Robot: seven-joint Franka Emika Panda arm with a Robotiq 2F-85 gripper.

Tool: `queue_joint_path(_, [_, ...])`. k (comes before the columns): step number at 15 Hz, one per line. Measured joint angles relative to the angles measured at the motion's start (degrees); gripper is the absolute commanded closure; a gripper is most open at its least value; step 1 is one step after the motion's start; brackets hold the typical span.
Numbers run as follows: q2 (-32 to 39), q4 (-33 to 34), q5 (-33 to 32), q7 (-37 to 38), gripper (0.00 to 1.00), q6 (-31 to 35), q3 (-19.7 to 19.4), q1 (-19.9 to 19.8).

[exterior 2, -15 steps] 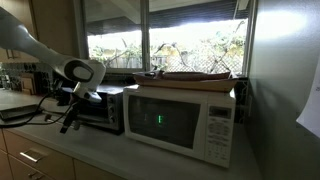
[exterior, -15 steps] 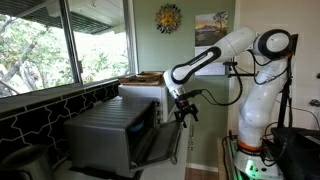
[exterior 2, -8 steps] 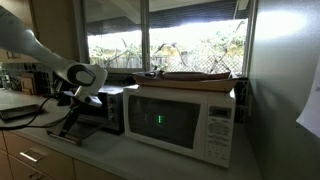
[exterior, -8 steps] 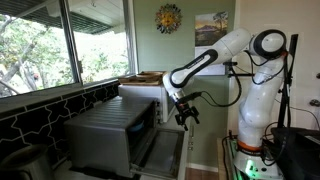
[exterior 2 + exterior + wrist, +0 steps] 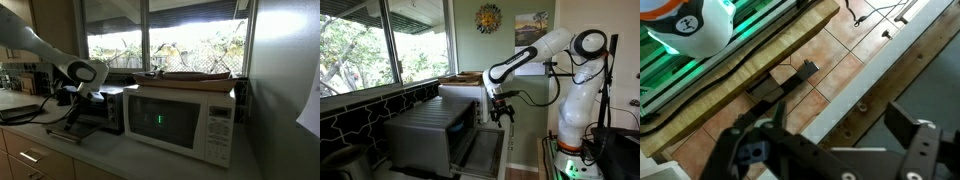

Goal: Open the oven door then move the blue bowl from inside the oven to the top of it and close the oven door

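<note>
Grey oven [image 5: 428,128] on the surface [image 5: 120,152] beside the window [image 5: 380,45], ribbed top up, dark front turned toward the arm [image 5: 535,52]

Below that front, the oven door [image 5: 483,152] swung down on its bottom hinge, lying close to flat, opening uncovered. Same door in an exterior view as a dark slab [image 5: 66,134] jutting out at 7 o'clock of the oven body [image 5: 100,108]

Hand [image 5: 501,111] hanging at 12 o'clock above the outer edge of the lowered door, fingers pointing down, clear of the door, touching nothing. Fingers spread as wide as they go; nothing gripped, gap bare. In the wrist view, hand [image 5: 830,150] along the bottom edge of the frame: one dark finger [image 5: 748,152] at 7 o'clock, its mate at 5 o'clock, tiled floor [image 5: 830,85] showing through between them

Blue bowl made out in an exterior view, inside the oven cavity through the open front

White microwave [image 5: 463,92] just behind the oven, at 1 o'clock of it. In an exterior view, same microwave [image 5: 180,120] nearest the camera, green display lit, oven at 9 o'clock of it and partly hidden by the arm's wrist

Arm reaching in from 3 o'clock in an exterior view, elbow high, forearm sloping down to the hand. Base of the arm [image 5: 690,25] at 11 o'clock in the wrist view, white and orange, ringed by green glow
</note>
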Motion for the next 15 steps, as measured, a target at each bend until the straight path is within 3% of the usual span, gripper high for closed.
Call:
queue_joint_path(8, [0.41,0.02,1.74,0.99,0.0,0.54,0.02,0.06])
queue_joint_path(15, [0.38,0.71,20.45,7.55,0.0,6.91,0.23,1.23])
